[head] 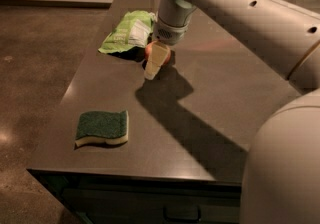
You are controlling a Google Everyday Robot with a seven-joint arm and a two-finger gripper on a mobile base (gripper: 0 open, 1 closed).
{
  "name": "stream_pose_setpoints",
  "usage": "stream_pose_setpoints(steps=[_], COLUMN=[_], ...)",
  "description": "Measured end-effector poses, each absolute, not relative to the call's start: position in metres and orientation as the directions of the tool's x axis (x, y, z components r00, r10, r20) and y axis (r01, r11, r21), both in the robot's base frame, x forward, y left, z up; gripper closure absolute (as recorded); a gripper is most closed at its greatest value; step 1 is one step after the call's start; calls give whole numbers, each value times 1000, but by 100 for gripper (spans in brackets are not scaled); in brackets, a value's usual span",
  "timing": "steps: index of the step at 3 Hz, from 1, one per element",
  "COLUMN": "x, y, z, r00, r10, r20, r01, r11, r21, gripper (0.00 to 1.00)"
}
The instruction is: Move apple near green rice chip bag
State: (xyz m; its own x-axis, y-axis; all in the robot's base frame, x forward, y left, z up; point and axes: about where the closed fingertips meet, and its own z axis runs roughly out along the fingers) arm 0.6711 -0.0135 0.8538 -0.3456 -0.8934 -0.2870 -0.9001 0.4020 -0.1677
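The red-orange apple [166,57] sits on the dark table top [210,98], just right of the crinkled light green rice chip bag [128,30] and touching or nearly touching its near corner. My gripper [157,64] hangs at a slight tilt over the apple. Its cream front finger [154,61] stands in front of the apple, with the tip reaching down to the table a little nearer the camera than the fruit. The far finger is hidden behind the apple. The jaws look spread around the apple rather than clamped on it.
A dark green sponge [102,127] with a yellow underside lies near the table's front left corner. My arm [235,13] spans the upper right, its body fills the lower right. The table's left edge drops to a brown floor [35,68].
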Motion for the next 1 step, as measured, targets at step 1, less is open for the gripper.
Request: stream_pose_setpoints(steps=[1], x=[671], y=[-14], z=[854], r00=[-346], r10=[-893], r20=[-287], r01=[-900], r11=[402], r21=[-168], gripper=[0])
